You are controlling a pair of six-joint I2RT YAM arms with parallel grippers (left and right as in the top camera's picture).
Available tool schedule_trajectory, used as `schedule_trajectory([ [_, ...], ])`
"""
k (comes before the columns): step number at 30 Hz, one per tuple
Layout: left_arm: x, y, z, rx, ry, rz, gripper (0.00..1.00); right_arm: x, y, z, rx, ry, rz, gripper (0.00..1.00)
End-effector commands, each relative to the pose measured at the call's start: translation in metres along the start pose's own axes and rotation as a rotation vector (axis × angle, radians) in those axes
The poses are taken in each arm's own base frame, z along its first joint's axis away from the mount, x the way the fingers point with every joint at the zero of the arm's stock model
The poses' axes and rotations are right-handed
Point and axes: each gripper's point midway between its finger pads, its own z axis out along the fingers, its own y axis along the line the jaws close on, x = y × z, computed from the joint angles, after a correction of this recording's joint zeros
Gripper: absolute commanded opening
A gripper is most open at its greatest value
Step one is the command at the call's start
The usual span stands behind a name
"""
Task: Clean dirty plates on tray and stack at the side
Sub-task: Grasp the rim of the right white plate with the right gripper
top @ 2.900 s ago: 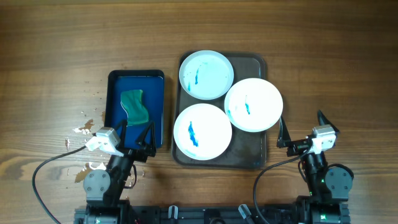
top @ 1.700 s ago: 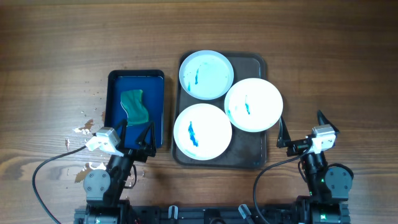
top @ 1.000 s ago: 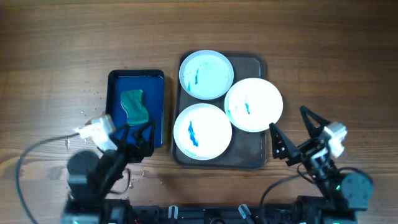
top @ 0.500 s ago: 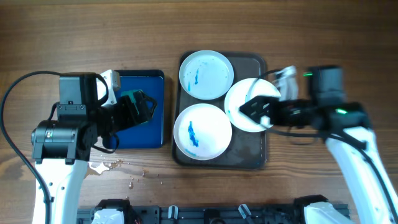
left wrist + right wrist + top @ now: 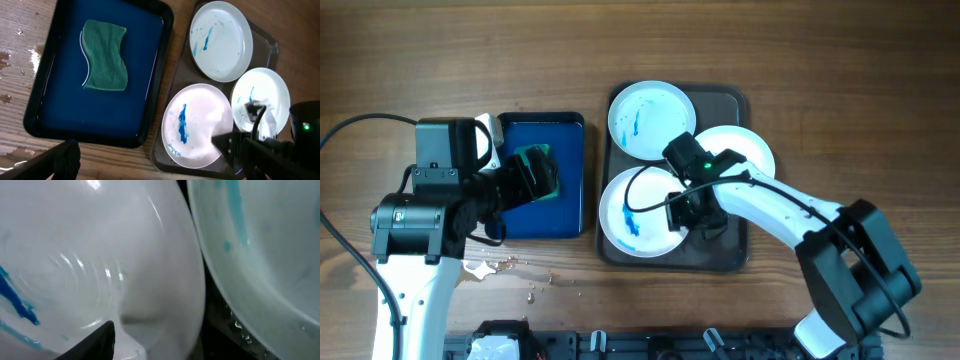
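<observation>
Noting: three round white blue-smeared plates (image 5: 651,120) sit dirty on dark brown-grey rectangular tray (image 5: 734,250), none stacked. Left fingers (image 5: 62,160) spread over green sponge (image 5: 105,55); cannot tell for right fingers (image 5: 100,340).

The overhead view looks straight down on the whole bench (image 5: 420,60); the left wrist view looks down at a slant from well above, sharing with it the blue tray (image 5: 65,112), the plates (image 5: 220,40) and the brown tray (image 5: 186,75); the right wrist view sits hard against two plate rims, which fill it.
</observation>
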Motion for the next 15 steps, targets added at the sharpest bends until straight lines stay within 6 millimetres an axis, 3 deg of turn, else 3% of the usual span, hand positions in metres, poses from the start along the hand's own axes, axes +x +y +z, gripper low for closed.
schedule_trajectory([
  [1, -0.007, 0.002, -0.004, -0.013, -0.026, 0.013, 0.99, -0.011, -0.008, 0.007, 0.050, -0.038, -0.011, 0.36],
  [2, -0.007, 0.002, -0.004, -0.013, -0.025, 0.013, 1.00, -0.015, -0.012, 0.007, 0.065, -0.054, 0.011, 0.17],
  [3, -0.007, 0.002, -0.003, -0.015, -0.022, 0.012, 1.00, -0.020, -0.017, 0.006, 0.080, -0.074, 0.032, 0.06],
  [6, -0.005, 0.005, 0.007, -0.031, 0.015, 0.002, 0.98, -0.027, -0.027, 0.004, 0.083, -0.087, 0.097, 0.04],
  [8, 0.001, 0.040, 0.041, -0.211, 0.084, -0.141, 0.89, -0.037, -0.035, 0.001, 0.036, -0.098, 0.192, 0.04],
  [12, 0.010, 0.058, 0.081, -0.289, 0.180, -0.176, 0.80, -0.037, -0.035, 0.001, 0.023, -0.093, 0.230, 0.05],
  [15, 0.008, 0.067, 0.124, -0.317, 0.225, -0.180, 0.70, -0.037, -0.034, 0.001, 0.017, -0.089, 0.228, 0.04],
])
